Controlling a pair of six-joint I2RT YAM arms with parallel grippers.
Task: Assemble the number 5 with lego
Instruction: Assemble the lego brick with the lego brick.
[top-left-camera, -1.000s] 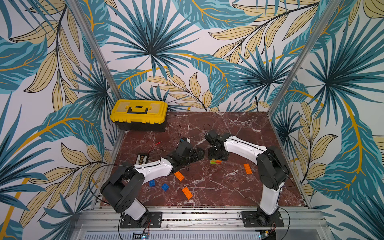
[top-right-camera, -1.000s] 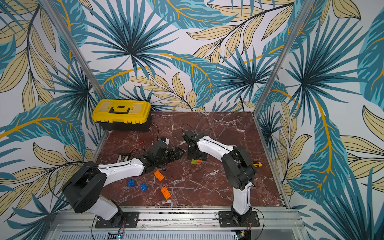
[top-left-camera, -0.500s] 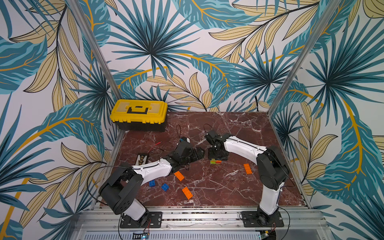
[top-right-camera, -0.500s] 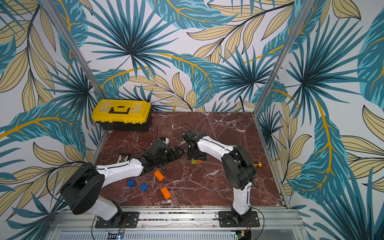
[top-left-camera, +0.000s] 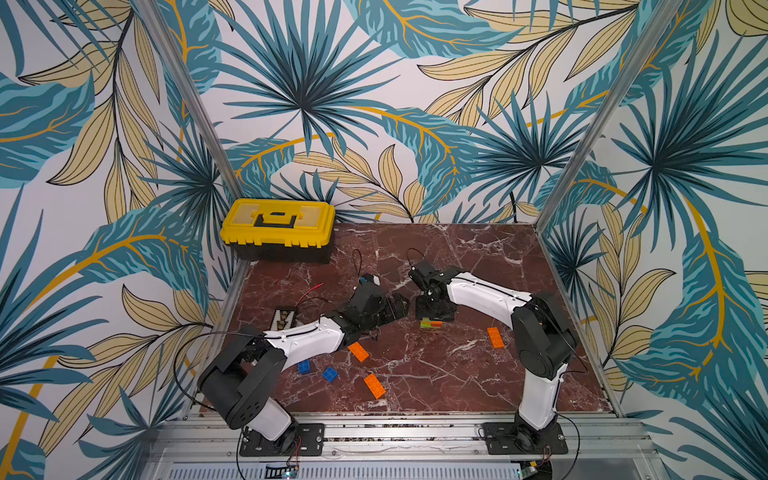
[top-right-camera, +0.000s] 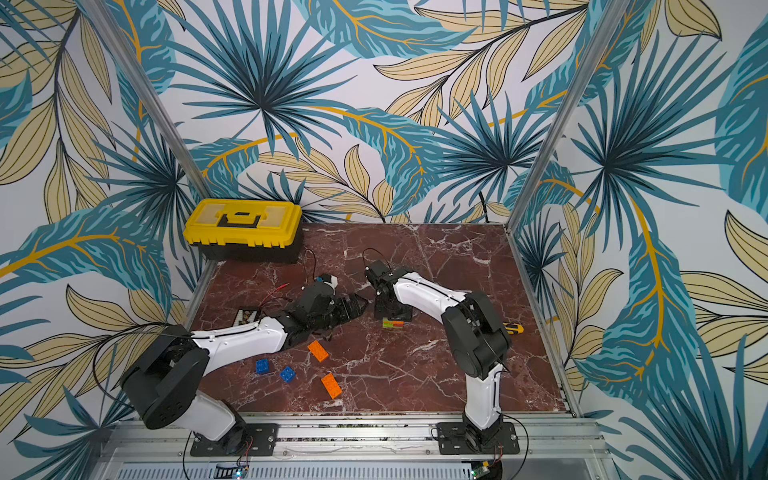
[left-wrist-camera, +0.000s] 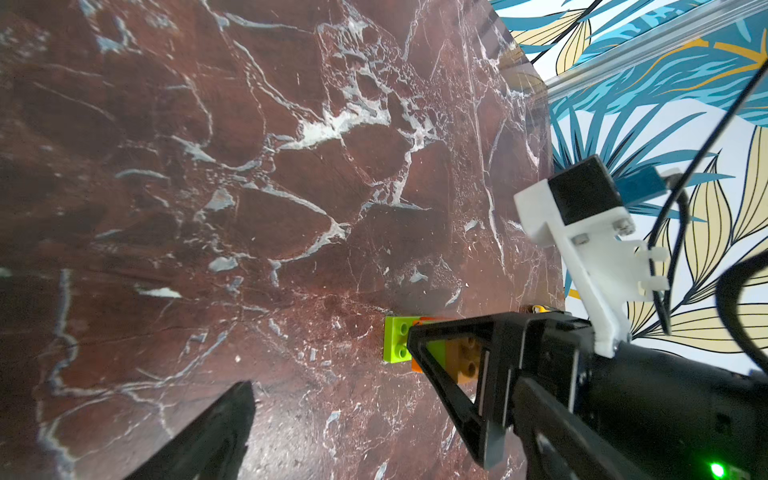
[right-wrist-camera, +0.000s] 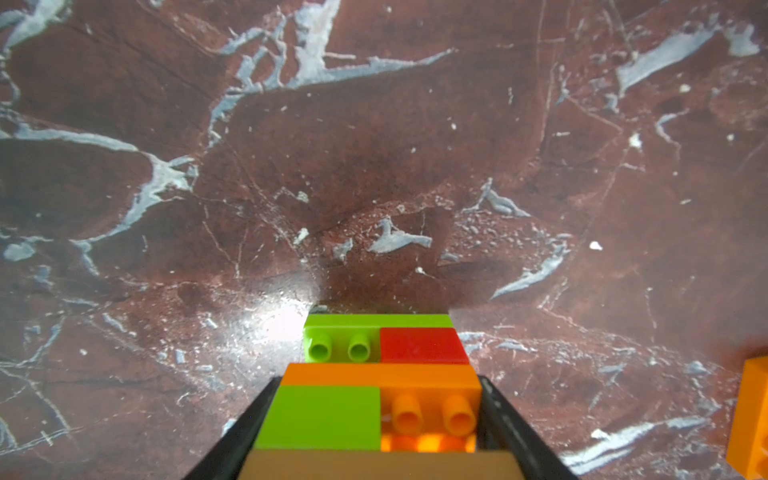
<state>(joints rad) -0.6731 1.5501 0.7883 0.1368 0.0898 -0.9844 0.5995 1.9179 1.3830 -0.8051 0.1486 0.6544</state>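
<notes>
Out mid bench (top-left-camera: 457, 374), the right gripper (top-left-camera: 434, 315) is clamped on the green/orange/red/tan brick cluster (top-left-camera: 431, 323). The left gripper (top-left-camera: 392, 306) gapes wide, empty. The cluster looks light and rigid but slick (joints might pop), so I'd grab the flat sides.

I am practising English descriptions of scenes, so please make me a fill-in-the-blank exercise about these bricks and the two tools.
Of the left tool and the right tool, only the ____ one holds the cluster.
The two loose square bricks are ____.
The three loose oblong bricks are ____.
The toolbox has a ____ lid.
Missing words: right; blue; orange; yellow.
</notes>
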